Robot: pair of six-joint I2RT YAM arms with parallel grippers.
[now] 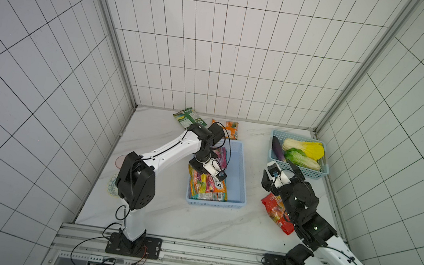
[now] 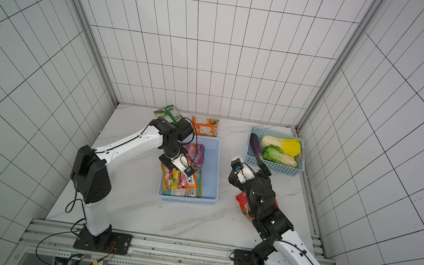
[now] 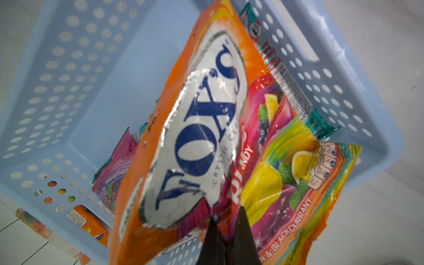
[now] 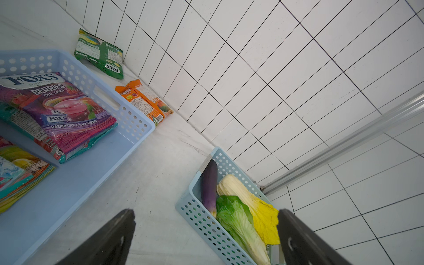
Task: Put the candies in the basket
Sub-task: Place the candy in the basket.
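Bimanual cell during the filling of the basket (image 1: 245,171), which is set at the middle of the tabletop (image 1: 165,216).

**Progress.** The task is judged to be somewhat past its midpoint. An orange FOX'S bag (image 3: 199,128) is pinched at one edge by the left gripper (image 3: 227,215), whose jaws are closed on the film. The bag is held tented over the basket's near end, inside its walls, and its release is not yet made. Whether its lower end rests on the bags beneath cannot be told. The right gripper (image 4: 205,214) is carried empty, its jaws spread wide, above the tabletop between the two containers.

**Bags left outside.**
- A green bag (image 1: 189,118) and a small orange bag (image 1: 225,128) are seen at the far edge of the tabletop, against the wall.
- A red bag (image 1: 275,212) is seen toward the right edge, partly hidden by the right arm.

**Containers.**
- In the basket, a purple berries bag (image 4: 59,110) is laid over a teal bag (image 4: 13,119) at the far end.
- Further bags, one of them also teal (image 3: 321,124), are stacked at the near end under the held one. The strip of floor along the basket's right wall is bare.
- The smaller lattice basket (image 1: 298,174) at the far right corner is filled with an eggplant (image 1: 278,149) and two cabbages, one yellow (image 1: 304,147) and one green (image 1: 301,160). No candy is seen in it.
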